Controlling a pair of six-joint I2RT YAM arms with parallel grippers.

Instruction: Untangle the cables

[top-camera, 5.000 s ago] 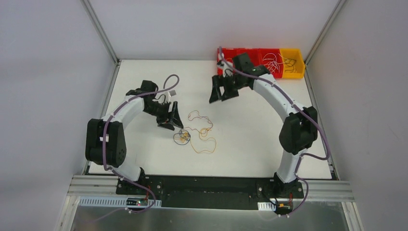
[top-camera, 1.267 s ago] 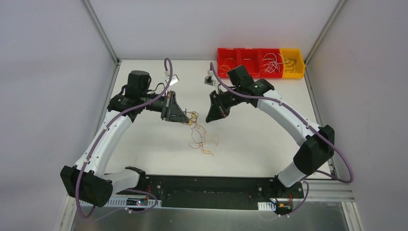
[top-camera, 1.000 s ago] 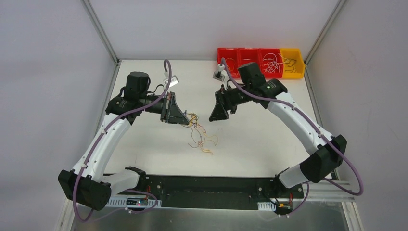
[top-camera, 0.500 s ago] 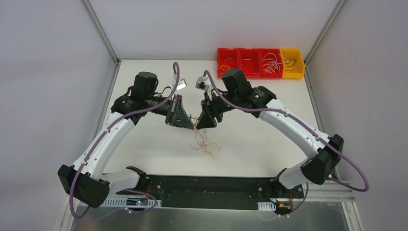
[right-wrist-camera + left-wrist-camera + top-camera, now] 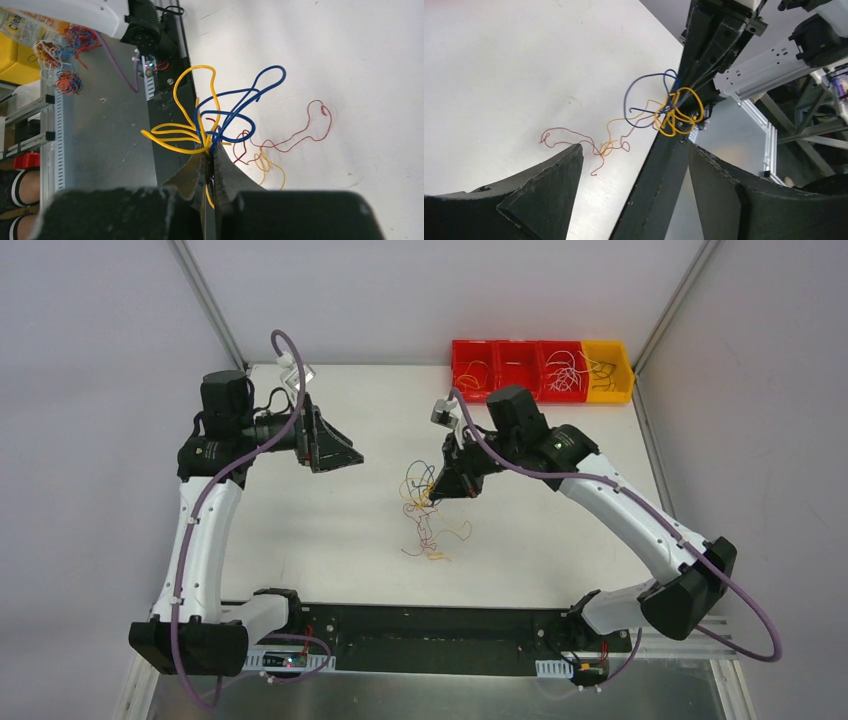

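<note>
Left gripper (image 5: 345, 453) has let go and backed off to the left, jaws spread, empty. Right gripper (image 5: 209, 155) alone pinches the cables (image 5: 220, 120), clump lifted over the middle of the table (image 5: 300, 540), red and orange tails trailing down. Knot isn't open yet; I need a fresh left grab.

White matte tabletop (image 5: 300, 540) fills centre frame. Light is even and diffuse, shadows soft. Plain grey walls (image 5: 400, 300) at left, back and right. Aluminium posts (image 5: 210, 305) run diagonally in the upper corners. Black baseplate (image 5: 430, 625) and aluminium rail (image 5: 190, 625) along bottom edge, grey metal sheet (image 5: 430, 695) below.
</note>
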